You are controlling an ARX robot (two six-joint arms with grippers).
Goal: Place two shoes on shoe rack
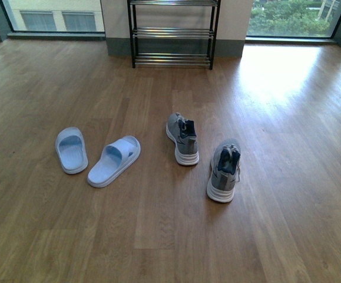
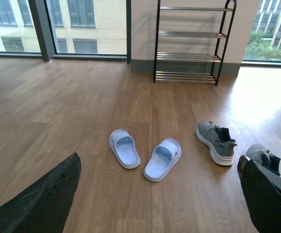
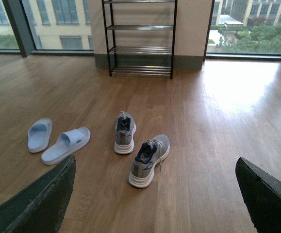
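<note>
Standing against the wall between two large windows, the shoe rack (image 1: 172, 32) shows only its black arched side frames and thin chrome bars, four tiers of them in the left wrist view. All four shoes lie on the wooden floor (image 1: 288, 236), well apart from the rack.

In the front view, the pale blue pair is to the left: the outer slide (image 1: 71, 150) lies flat, and the inner slide (image 1: 113, 160) lies just beside it, angled so that the two diverge. To their right sit the grey knit sneakers, both upright on thick white soles with toes towards the rack. The farther sneaker (image 1: 182, 138) is nearer the middle, and the nearer sneaker (image 1: 224, 170) stands right of it and closer to the robot, its laces loose. The two sneakers do not touch.

Neither arm appears in the front view. In the left wrist view, the left gripper (image 2: 158, 161) has its dark fingers (image 2: 48, 199) spread wide, with nothing held between them. The right gripper (image 3: 156, 161) is likewise spread wide and holds nothing, its fingers (image 3: 38, 204) framing the sneakers from above the floor.
</note>
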